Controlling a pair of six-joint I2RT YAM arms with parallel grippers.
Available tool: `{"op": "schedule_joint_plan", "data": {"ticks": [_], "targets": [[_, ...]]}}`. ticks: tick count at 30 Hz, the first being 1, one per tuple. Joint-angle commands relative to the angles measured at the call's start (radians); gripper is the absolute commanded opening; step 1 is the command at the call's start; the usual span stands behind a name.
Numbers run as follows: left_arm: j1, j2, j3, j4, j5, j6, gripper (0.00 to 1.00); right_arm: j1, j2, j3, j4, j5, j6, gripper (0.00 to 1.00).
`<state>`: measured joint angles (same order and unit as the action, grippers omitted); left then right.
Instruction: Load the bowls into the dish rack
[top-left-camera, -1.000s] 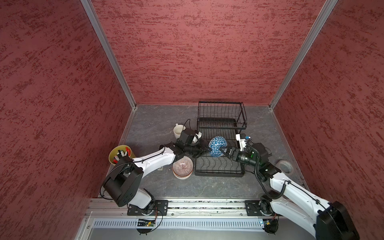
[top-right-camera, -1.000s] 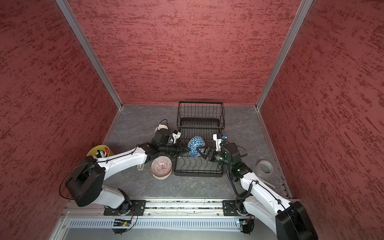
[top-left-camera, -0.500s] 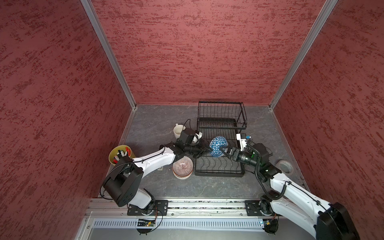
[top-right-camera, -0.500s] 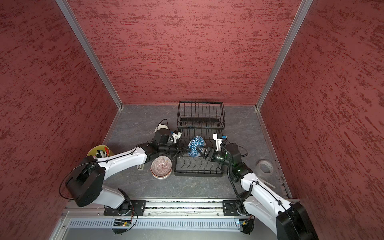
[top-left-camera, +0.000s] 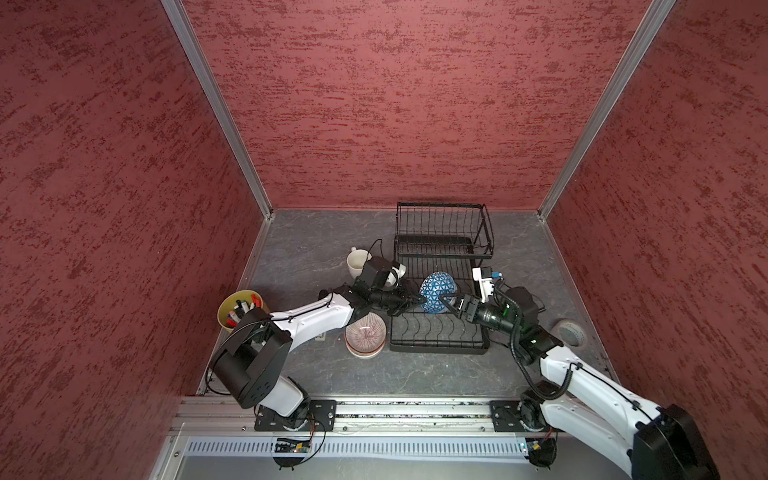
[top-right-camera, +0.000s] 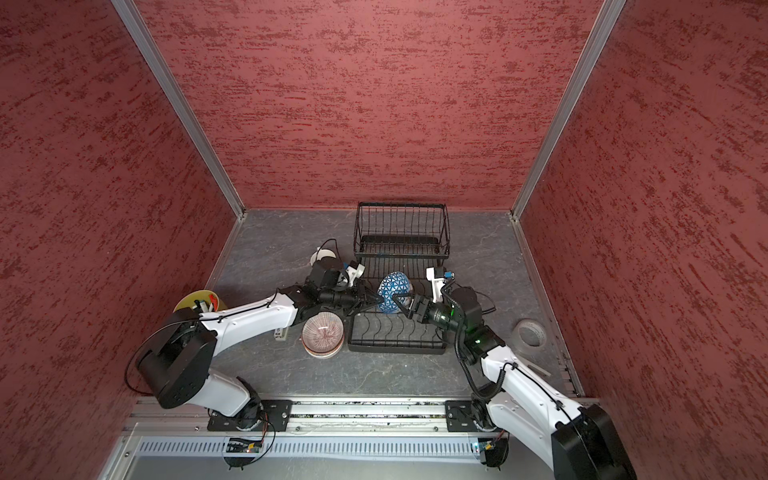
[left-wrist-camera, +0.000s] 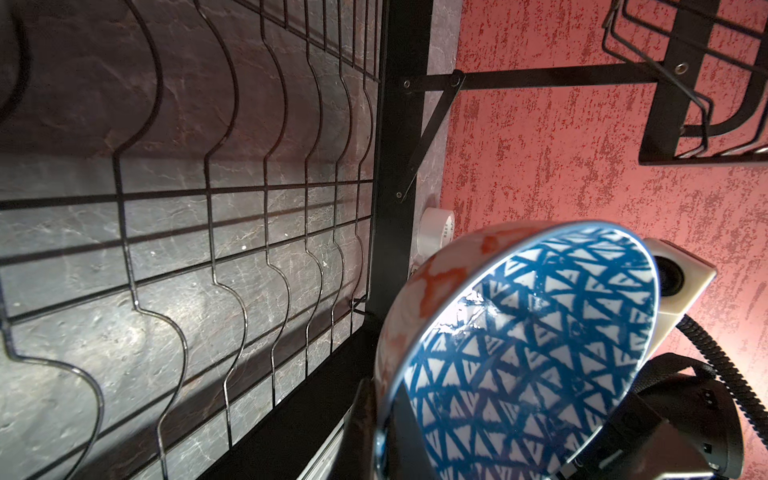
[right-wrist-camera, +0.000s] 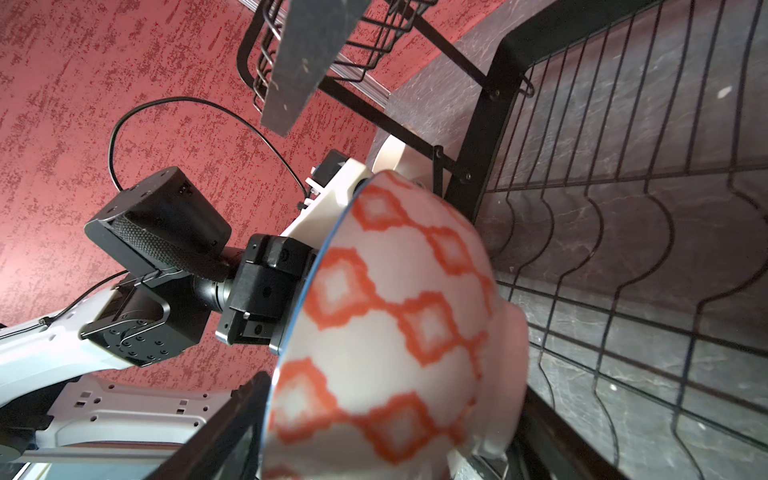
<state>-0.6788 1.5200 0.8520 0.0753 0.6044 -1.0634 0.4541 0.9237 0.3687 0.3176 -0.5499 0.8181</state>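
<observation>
Nearest the arms, a stack of pink-striped ceramic bowls (top-left-camera: 365, 334) sits on the grey stone-look worktop (top-left-camera: 316, 249). It is just beside the large black wire dish rack (top-left-camera: 436, 351), at the rack's eight o'clock. The wavy slots at the near end of the lower tier are bare.

Further in, a round ceramic bowl with blue triangles inside and orange diamonds outside (top-left-camera: 436, 291) stands on edge over the middle of that tier. Its mouth faces nine o'clock and its foot faces three. The left gripper (top-left-camera: 415, 298) reaches in from nine o'clock and is pinched tight on the bowl's rim. The right gripper (top-left-camera: 446, 303) comes from three o'clock. Its jaws are spread wide to either side of the bowl's back and do not appear to clamp it. Whether the bowl already touches the wires cannot be told.

Beyond, a cream mug with a handle (top-left-camera: 357, 262) stands at ten o'clock, and the upper basket (top-left-camera: 440, 224) at twelve holds nothing.

The step in hand looks like seating the first bowl. The next move likely calls for lowering its rim between two dividers before the left gripper lets go.
</observation>
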Motion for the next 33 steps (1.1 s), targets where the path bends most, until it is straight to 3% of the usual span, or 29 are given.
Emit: {"op": "schedule_joint_plan", "data": {"ticks": [1,5,23,33], "targets": [[-0.005,-0.003,0.019,0.066,0.027,-0.002,0.0,0.004,-0.01,-0.009,0.055,-0.051,-0.009,0.87],[-0.005,-0.007,0.016,0.069,0.03,-0.004,0.0,0.004,-0.026,-0.023,0.067,-0.042,0.001,0.86],[-0.005,0.004,0.017,0.082,0.04,-0.015,0.0,0.002,-0.046,-0.004,0.036,0.0,-0.005,0.63],[-0.002,0.006,0.017,0.073,0.04,-0.007,0.27,0.003,-0.055,0.009,-0.007,0.04,-0.017,0.59]]}}
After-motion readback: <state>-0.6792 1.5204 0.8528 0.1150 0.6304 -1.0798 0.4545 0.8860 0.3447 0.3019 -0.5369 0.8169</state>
